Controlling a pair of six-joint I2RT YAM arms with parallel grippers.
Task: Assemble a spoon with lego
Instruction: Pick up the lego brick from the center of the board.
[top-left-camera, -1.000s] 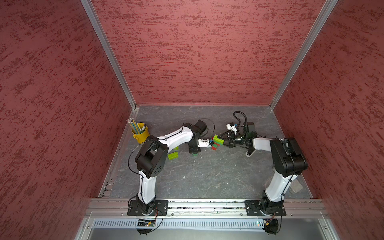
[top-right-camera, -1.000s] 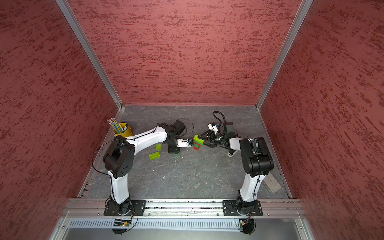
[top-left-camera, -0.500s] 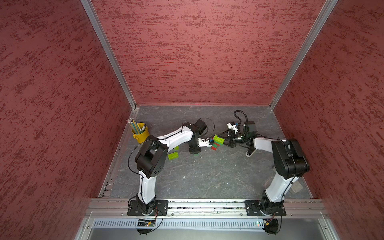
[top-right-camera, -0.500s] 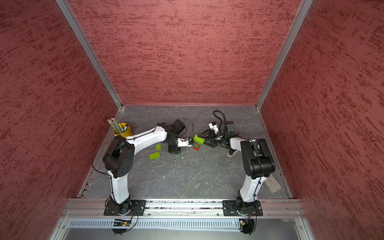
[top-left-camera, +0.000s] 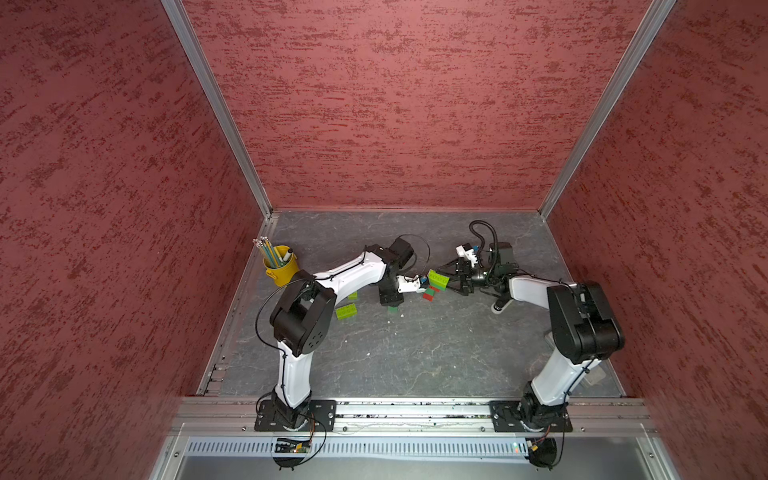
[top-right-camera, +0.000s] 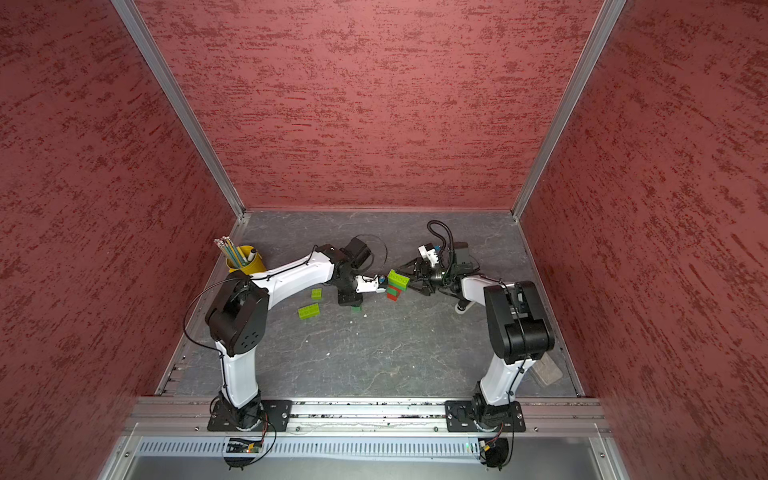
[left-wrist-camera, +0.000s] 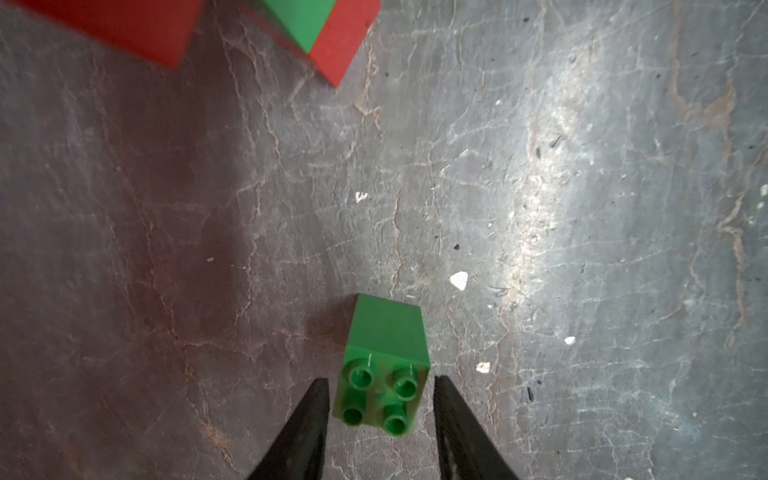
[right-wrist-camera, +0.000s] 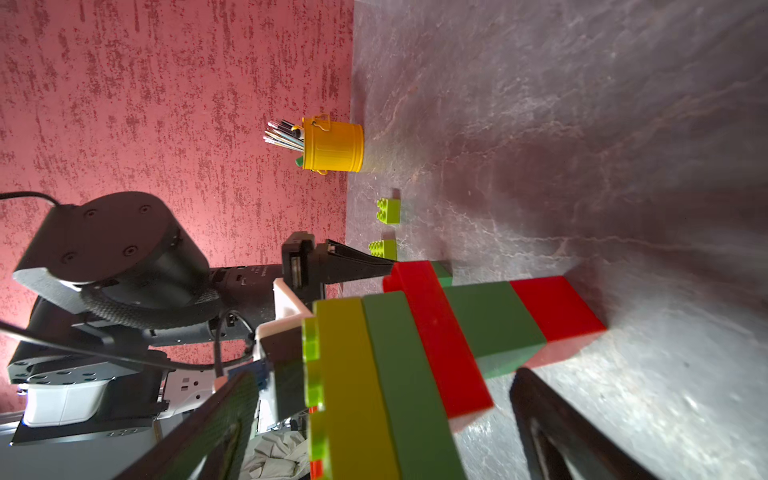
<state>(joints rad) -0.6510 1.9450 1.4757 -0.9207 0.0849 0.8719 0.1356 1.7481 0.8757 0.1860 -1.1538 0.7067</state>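
Observation:
The spoon (top-left-camera: 437, 279) stands tilted on its red stem end at mid-table, with its lime, dark green and red head uppermost. My right gripper (top-left-camera: 441, 281) is open wide, and its fingers flank the head (right-wrist-camera: 374, 374) without pressing on it. Just left of it, my left gripper (top-left-camera: 390, 305) points down over a loose dark green lego brick (left-wrist-camera: 384, 353) that sits studs up on the table. Its jaws straddle that brick with a thin gap on each side. Two lime bricks, one oblong (top-left-camera: 346, 311) and one square (top-left-camera: 352, 296), lie further left.
A yellow cup (top-left-camera: 282, 266) holding pencils stands at the back left by the wall. The left arm's white wrist housing (top-left-camera: 409, 284) sits close beside the spoon. A grey block (top-right-camera: 548, 370) lies at the front right. Red walls enclose the table.
My right gripper's jaws have spread wider around the spoon's head, and the right elbow has shifted slightly. The left arm stays over the dark green brick.

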